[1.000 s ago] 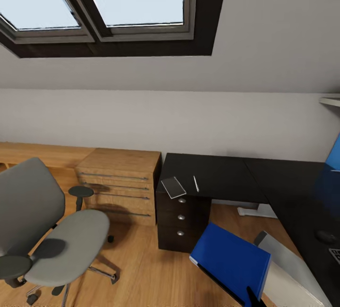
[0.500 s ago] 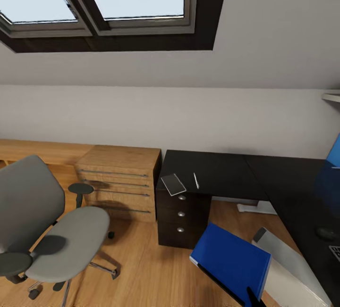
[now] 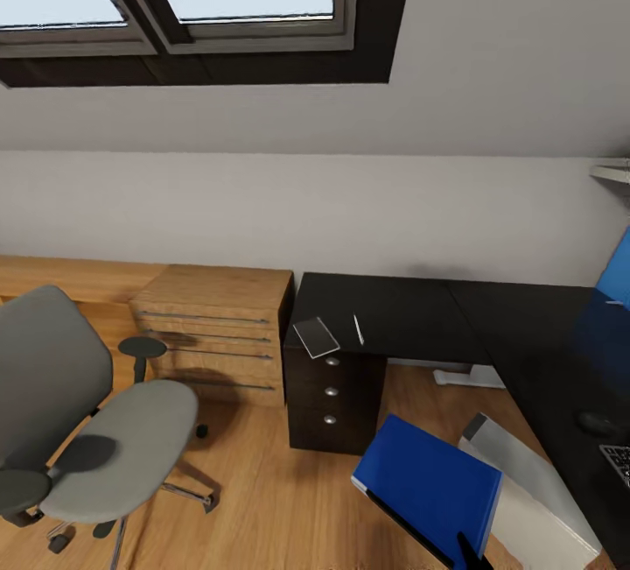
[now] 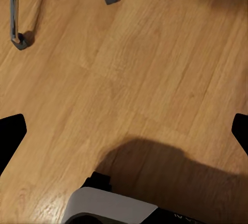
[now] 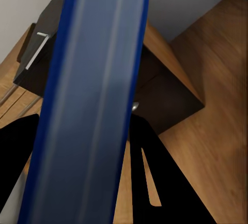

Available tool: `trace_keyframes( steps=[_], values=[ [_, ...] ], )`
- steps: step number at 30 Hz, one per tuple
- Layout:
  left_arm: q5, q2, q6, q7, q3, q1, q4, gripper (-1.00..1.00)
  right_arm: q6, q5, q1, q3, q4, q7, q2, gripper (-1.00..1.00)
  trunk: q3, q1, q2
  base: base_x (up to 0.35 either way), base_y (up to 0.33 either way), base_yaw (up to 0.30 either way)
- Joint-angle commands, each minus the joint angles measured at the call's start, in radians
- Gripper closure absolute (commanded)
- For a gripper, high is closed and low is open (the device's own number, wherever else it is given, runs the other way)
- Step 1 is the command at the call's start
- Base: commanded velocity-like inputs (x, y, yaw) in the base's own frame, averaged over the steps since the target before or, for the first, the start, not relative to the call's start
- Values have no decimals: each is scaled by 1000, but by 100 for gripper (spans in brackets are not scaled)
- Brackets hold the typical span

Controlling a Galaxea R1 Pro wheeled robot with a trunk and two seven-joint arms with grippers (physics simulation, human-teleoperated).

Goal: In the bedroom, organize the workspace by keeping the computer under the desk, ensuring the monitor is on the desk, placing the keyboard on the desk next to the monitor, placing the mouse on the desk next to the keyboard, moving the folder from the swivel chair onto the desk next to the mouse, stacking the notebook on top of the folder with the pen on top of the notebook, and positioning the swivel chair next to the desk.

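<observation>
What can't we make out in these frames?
- Keyboard: head view, cut off by the right edge.
- Blue folder: right wrist view, blurred, covers part of the desk.
- Swivel chair: left wrist view, just base legs; top edge cuts the rest.
- Left fingers: all but the tips beyond the frame.

Swivel chair [image 3: 96, 430]: backrest cut by the head view's left edge, base and castors partly lost under the seat and at the bottom edge. Desk [image 3: 411, 316]: right wing runs out of frame; a dark rounded thing [image 3: 598, 422] near its front edge too small to name, and the keyboard [image 3: 619, 458] shows as a corner only. Blue folder [image 3: 429, 482]: lower end cut by the bottom edge; it hides part of the computer [image 3: 534, 482]. Right wrist view: folder edge [image 5: 88, 100] blurred, running between the black fingers [image 5: 155, 182]. Left gripper's fingers [image 4: 10, 136] clipped at the frame sides.
</observation>
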Motion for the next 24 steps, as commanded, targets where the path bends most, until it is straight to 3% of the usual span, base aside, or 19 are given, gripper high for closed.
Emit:
trace_keyframes(
  steps=[1, 16, 24],
  values=[
    [10, 1, -6, 7, -8, -1, 0, -100, 2, -6, 0, -2, -1, 5, 1, 100, -3, 0, -1, 0, 0, -141],
    [9, 1, -8, 7, -9, -1, 1, -100, 4, -7, 0, -2, 0, 9, 0, 100, -25, 0, -1, 0, 0, -149],
    [9, 1, -8, 7, -9, -1, 1, -100, 3, -11, 0, -3, 6, 33, -1, 100, -28, 0, -1, 0, 0, -42]
  ],
)
